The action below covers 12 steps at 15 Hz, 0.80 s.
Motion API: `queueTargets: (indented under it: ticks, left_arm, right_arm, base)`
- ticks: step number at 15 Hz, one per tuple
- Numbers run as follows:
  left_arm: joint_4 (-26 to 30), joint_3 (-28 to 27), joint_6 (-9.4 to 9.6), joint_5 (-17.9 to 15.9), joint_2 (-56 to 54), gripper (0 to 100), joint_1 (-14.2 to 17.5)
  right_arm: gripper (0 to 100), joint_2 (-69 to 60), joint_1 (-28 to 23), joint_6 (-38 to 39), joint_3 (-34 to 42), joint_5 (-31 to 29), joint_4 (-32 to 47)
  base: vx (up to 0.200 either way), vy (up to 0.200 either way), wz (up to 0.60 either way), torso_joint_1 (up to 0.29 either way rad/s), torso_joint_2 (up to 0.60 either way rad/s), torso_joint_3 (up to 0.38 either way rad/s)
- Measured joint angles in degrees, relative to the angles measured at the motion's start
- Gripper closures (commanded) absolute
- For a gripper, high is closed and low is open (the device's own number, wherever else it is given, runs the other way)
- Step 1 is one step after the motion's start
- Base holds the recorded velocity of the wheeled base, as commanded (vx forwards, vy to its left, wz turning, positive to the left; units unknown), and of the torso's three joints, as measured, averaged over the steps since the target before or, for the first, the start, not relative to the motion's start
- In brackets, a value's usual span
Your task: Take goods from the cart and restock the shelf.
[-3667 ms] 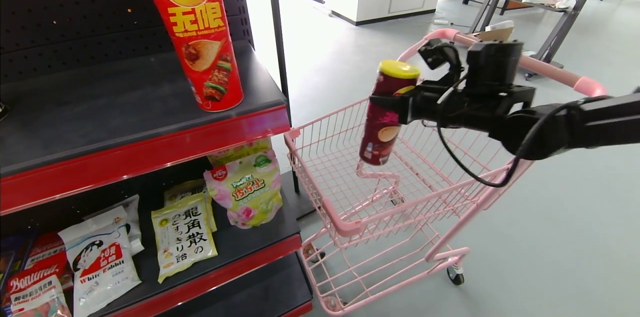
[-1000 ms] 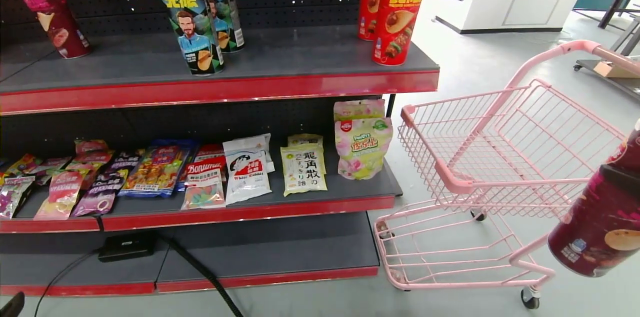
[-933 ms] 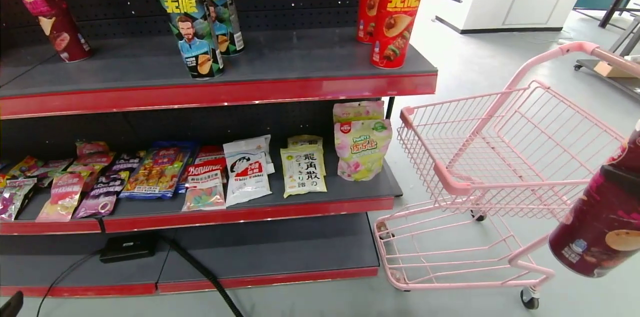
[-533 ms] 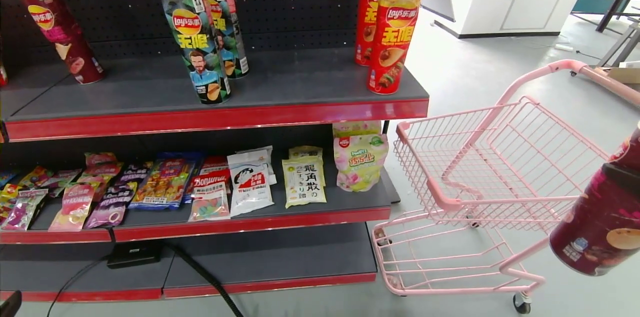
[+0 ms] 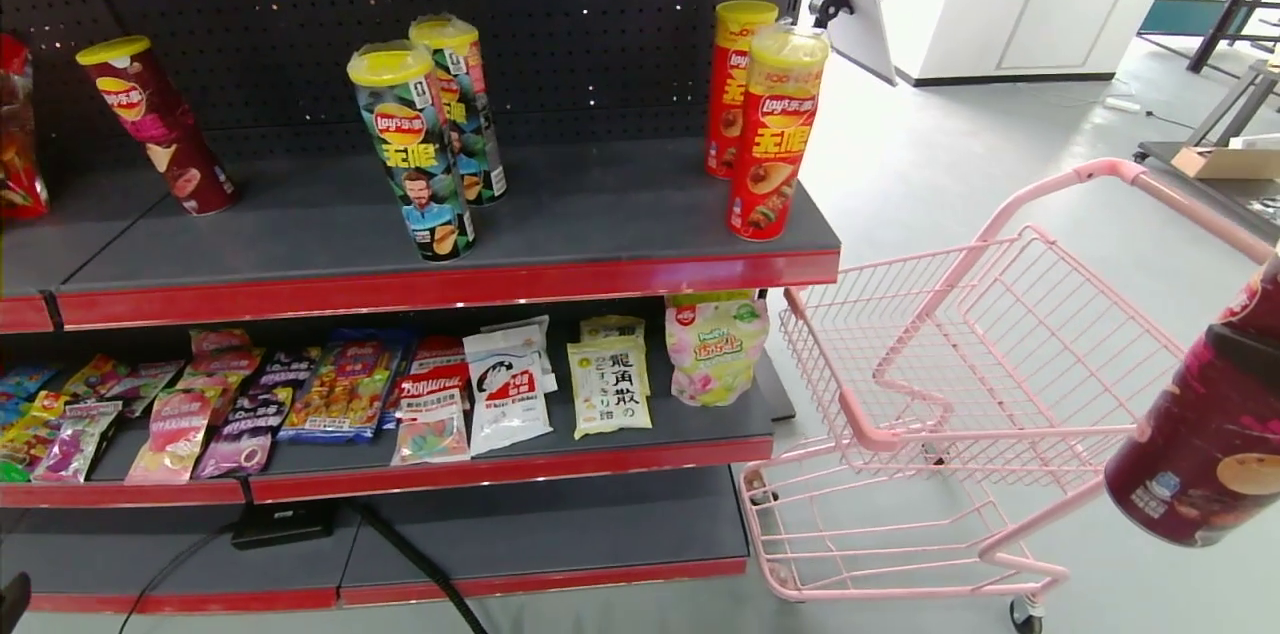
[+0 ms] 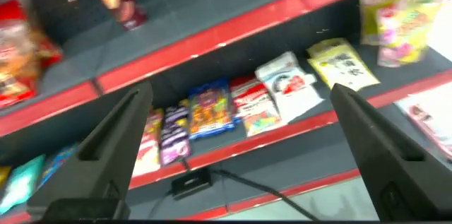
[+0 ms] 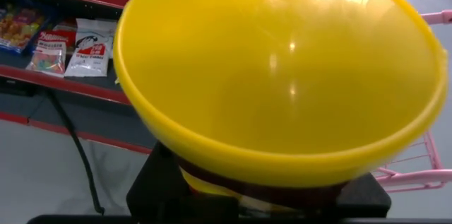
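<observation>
A maroon chip can (image 5: 1195, 459) with a yellow lid (image 7: 282, 68) hangs at the far right of the head view, beside the pink cart (image 5: 868, 424). My right gripper (image 5: 1238, 354) is shut on it, one dark finger crossing its side. The cart's basket looks bare inside. On the upper shelf (image 5: 600, 214) stand a matching maroon can (image 5: 160, 129) leaning at the left, two green-blue cans (image 5: 412, 154) in the middle and two red cans (image 5: 765, 149) at the right end. My left gripper (image 6: 240, 153) is open, low in front of the shelves.
Several snack bags (image 5: 500, 394) lie along the lower shelf. A black box with a cable (image 5: 283, 522) sits on the bottom shelf. Wide bare stretches separate the can groups on the upper shelf. Grey floor lies beyond the cart, with tables at the far right.
The head camera has swung from the cart toward the shelf and tilted up, so more of the pegboard shows. The held can keeps its place at the right edge.
</observation>
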Motion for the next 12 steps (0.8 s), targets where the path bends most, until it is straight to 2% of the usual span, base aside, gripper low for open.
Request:
queueTargets:
  ticks: [3, 12]
  left_arm:
    - [0.1, 0.3, -0.05, 0.5, 0.0, 0, 0.1]
    - [0.1, 0.6, -0.07, 0.4, 0.0, 0, -0.1]
  right_arm:
    - [100, 0.1, 0.0, -0.5, 0.4, 0.0, 0.0]
    - [100, -2.0, 0.1, -0.6, 3.0, 0.3, 0.1]
  base:
    - [0.000, 0.200, 0.00, 0.067, -0.16, -0.098]
    - [0.000, 0.200, 0.00, 0.007, 0.00, -0.005]
